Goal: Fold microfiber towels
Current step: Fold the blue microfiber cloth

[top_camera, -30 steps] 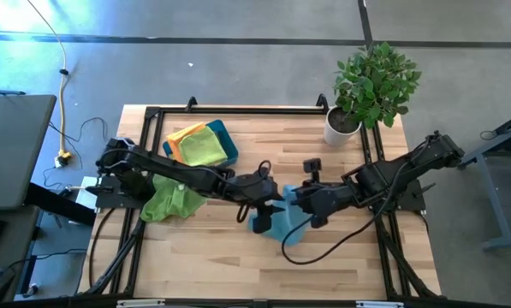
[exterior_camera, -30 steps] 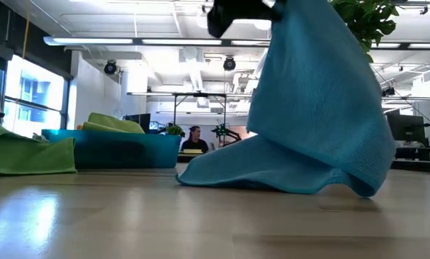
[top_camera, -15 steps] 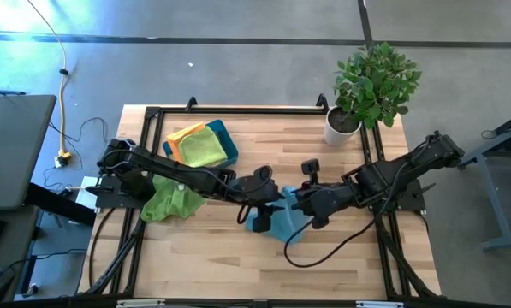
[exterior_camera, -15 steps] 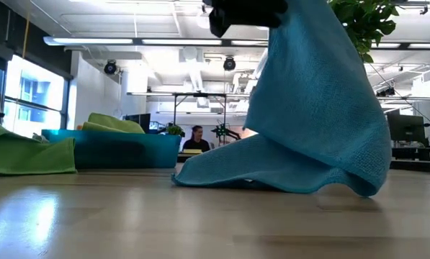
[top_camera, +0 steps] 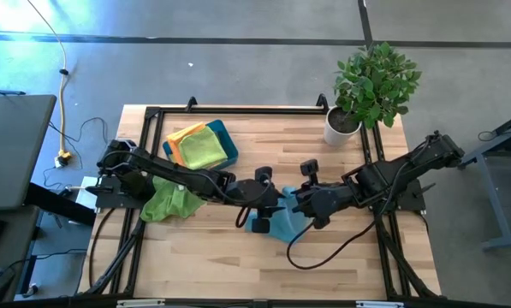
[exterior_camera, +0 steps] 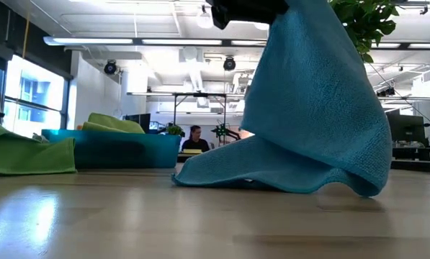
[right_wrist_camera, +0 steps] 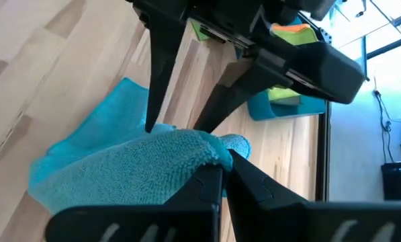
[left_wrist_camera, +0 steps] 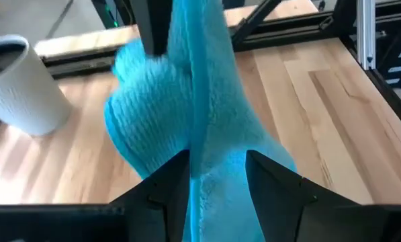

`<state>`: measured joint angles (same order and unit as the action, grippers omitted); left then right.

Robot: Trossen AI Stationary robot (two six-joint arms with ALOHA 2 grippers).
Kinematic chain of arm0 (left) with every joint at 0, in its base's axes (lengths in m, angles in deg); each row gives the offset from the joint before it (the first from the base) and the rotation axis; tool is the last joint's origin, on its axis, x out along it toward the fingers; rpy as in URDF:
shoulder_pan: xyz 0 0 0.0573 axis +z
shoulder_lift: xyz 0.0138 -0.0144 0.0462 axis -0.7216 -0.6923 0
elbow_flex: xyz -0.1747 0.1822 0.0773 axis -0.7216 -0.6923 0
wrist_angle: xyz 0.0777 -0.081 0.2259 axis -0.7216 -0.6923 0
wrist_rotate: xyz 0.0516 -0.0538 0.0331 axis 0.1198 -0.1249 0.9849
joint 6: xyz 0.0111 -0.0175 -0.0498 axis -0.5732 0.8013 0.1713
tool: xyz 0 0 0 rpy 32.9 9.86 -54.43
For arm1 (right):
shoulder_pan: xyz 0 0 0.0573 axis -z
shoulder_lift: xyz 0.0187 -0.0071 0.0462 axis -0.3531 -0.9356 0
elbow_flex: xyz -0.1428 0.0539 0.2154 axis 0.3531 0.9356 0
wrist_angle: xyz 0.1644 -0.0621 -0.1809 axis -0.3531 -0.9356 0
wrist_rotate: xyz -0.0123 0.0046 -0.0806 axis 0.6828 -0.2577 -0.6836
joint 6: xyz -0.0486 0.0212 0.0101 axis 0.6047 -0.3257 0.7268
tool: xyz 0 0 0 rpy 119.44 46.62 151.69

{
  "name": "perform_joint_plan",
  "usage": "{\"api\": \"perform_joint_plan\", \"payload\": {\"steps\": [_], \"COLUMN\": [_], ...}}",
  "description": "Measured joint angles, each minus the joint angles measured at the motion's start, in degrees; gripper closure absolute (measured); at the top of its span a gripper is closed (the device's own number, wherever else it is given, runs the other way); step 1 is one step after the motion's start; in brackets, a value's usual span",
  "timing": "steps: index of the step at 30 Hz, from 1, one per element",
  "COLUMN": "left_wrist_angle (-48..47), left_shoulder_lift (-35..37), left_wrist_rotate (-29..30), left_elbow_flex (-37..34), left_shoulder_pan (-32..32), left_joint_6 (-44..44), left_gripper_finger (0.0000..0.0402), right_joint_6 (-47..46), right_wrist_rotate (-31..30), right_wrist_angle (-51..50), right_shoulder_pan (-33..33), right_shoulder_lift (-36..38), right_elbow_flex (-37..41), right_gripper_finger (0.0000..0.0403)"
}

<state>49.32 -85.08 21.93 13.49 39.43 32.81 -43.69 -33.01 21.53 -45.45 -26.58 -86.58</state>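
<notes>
A light blue microfiber towel [exterior_camera: 315, 122] hangs at the table's middle, its lower part spread on the wood [top_camera: 276, 226]. My right gripper [right_wrist_camera: 221, 165], reaching in from the right, is shut on the towel's raised top. My left gripper [left_wrist_camera: 217, 165] comes in from the left and is open. Its two fingers [right_wrist_camera: 156, 81] stand on either side of the hanging cloth just below the right gripper. A lime green towel [top_camera: 171, 204] lies crumpled on the table at the left. My right gripper pinches a bunched fold at the towel's top [right_wrist_camera: 213, 149] between its two fingers, slanting down from the table's right side. The cloth drapes slack below the fingers and its lower end [exterior_camera: 272, 176] rests on the table. My left gripper stands astride the hanging fold [left_wrist_camera: 195, 128]; whether its fingers touch the cloth I cannot tell.
A teal tray [top_camera: 231, 147] at the far left holds yellow, orange and green towels [top_camera: 199, 147]. A potted plant [top_camera: 345, 124] stands at the far right corner. A person sits in the room beyond the table [exterior_camera: 195, 138]. Bare wood lies along the near edge.
My left gripper has rolled a little about the line along which it points, staying where it was, still open around the cloth. The hanging part of the blue towel has swayed slightly; its lower end has stayed on the table.
</notes>
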Motion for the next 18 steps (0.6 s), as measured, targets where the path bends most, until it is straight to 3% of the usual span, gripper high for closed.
{"api": "perform_joint_plan", "payload": {"steps": [9,18], "left_wrist_angle": [-2.59,-8.03], "left_shoulder_lift": [-0.74,-4.68], "left_wrist_rotate": [-11.6,-15.73], "left_elbow_flex": [0.02,0.02], "left_shoulder_pan": [0.37,-0.54], "left_joint_6": [3.66,6.43], "left_gripper_finger": [0.0266,0.0266], "right_joint_6": [2.28,1.22], "right_wrist_rotate": [-2.33,-2.49], "right_wrist_angle": [1.11,1.92], "right_shoulder_pan": [0.0,0.0], "right_shoulder_lift": [0.0,0.0], "right_elbow_flex": [0.0,0.0], "right_gripper_finger": [0.0402,0.0402]}}
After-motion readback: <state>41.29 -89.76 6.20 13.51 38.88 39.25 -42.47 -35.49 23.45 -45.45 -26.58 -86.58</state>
